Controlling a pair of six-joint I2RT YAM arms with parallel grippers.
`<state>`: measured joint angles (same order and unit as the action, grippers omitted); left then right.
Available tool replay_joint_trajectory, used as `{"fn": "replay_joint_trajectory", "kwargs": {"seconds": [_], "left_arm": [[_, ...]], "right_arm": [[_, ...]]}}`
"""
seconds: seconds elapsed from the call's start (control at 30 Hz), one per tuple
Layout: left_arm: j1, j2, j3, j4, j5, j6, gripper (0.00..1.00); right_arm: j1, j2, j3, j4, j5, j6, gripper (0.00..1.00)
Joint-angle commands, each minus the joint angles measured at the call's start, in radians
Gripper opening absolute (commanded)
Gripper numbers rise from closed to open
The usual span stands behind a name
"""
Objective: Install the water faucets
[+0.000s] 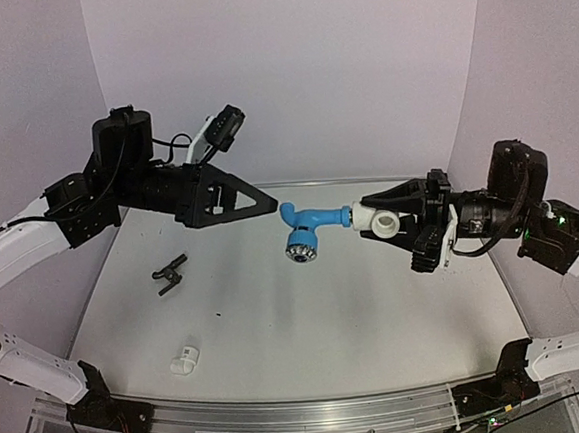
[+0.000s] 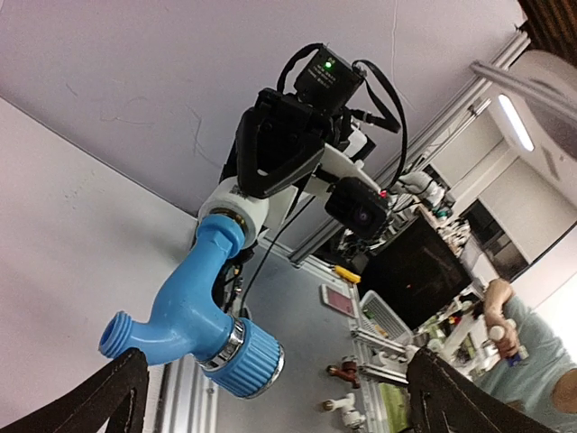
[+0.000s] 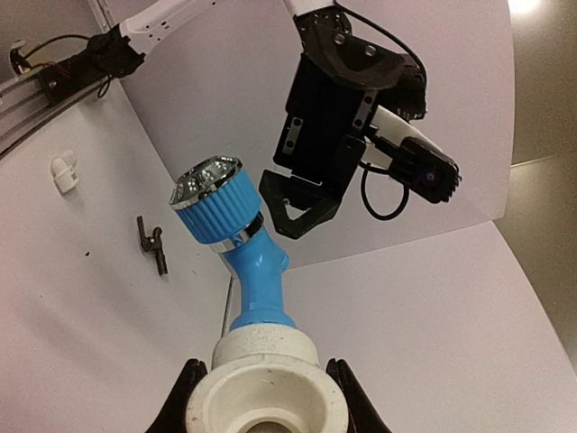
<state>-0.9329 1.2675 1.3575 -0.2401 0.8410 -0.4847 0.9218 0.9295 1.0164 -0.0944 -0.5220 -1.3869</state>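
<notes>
Faucet (image 1: 305,227) above mid table (image 1: 278,323), stem in pipe fitting (image 1: 380,221) just right of it

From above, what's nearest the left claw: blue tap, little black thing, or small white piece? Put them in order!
1. Blue tap, just right of the left gripper.
2. Black part, on the table, lower left.
3. White piece, near the front edge.

The water faucet (image 1: 310,219) is smooth, glossy blue plastic, and its ribbed knob (image 1: 300,249) carries a bright, chrome-like metal ring and face. The pipe fitting (image 1: 382,221) looks like matt, slightly chalky white plastic. The left claw (image 1: 267,207) and right claw (image 1: 367,217) are matt black plastic, and the surface (image 1: 329,334) is dull, pale and lightly speckled.
</notes>
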Motion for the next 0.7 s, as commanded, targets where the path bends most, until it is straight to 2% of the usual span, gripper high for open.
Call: {"fn": "replay_joint_trajectory", "kwargs": {"seconds": [0.0, 0.13, 0.3, 0.4, 0.5, 0.67], "left_arm": [[0.052, 0.034, -0.038, 0.202, 0.178, -0.271, 1.00], [0.055, 0.072, -0.045, 0.207, 0.191, -0.306, 1.00], [0.056, 0.112, -0.059, 0.300, 0.231, -0.354, 1.00], [0.048, 0.129, -0.084, 0.384, 0.300, -0.354, 1.00], [0.034, 0.140, -0.095, 0.396, 0.328, -0.317, 0.99], [0.024, 0.176, -0.086, 0.395, 0.362, -0.322, 0.87]], "right_arm": [[0.010, -0.049, -0.009, 0.155, -0.022, -0.128, 0.00], [0.012, -0.045, -0.019, 0.156, -0.032, -0.201, 0.00], [0.014, -0.034, -0.034, 0.158, -0.062, -0.291, 0.00], [0.018, -0.012, -0.031, 0.166, -0.058, -0.276, 0.00], [0.024, -0.005, -0.050, 0.173, -0.062, -0.269, 0.00], [0.032, 0.014, -0.066, 0.216, -0.059, -0.246, 0.00]]}}
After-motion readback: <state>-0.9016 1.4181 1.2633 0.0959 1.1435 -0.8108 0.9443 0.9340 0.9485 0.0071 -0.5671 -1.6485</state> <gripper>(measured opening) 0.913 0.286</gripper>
